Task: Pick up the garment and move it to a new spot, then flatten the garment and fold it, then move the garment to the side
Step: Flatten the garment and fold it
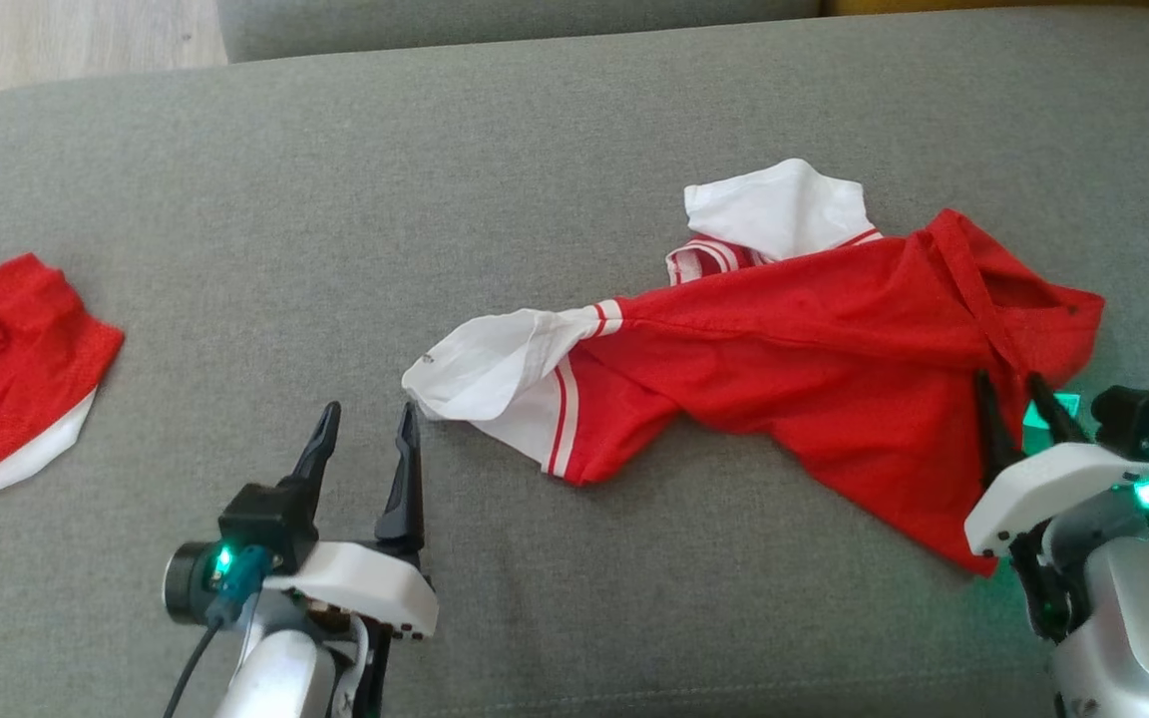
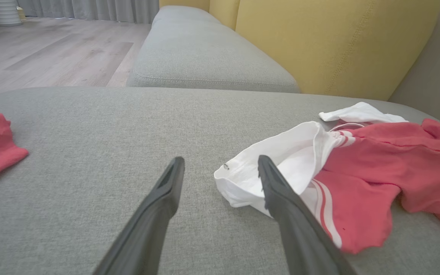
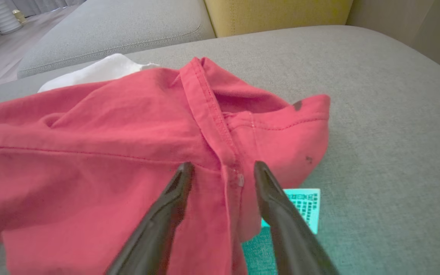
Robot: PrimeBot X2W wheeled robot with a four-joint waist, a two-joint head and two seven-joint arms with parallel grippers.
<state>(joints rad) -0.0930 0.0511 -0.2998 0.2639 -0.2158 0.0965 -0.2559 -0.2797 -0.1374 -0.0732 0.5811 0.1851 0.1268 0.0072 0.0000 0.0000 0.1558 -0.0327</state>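
The red garment (image 1: 814, 339) lies crumpled on the grey cushion (image 1: 435, 179), right of centre. The right gripper (image 3: 223, 168) has its jaws spread astride the stitched hem (image 3: 208, 110), not yet pinching; closing deep on that fold should hold best. The left gripper (image 1: 370, 409), jaws wide, sits just beside the white sleeve (image 1: 495, 354), ready for a 2-handed lift.
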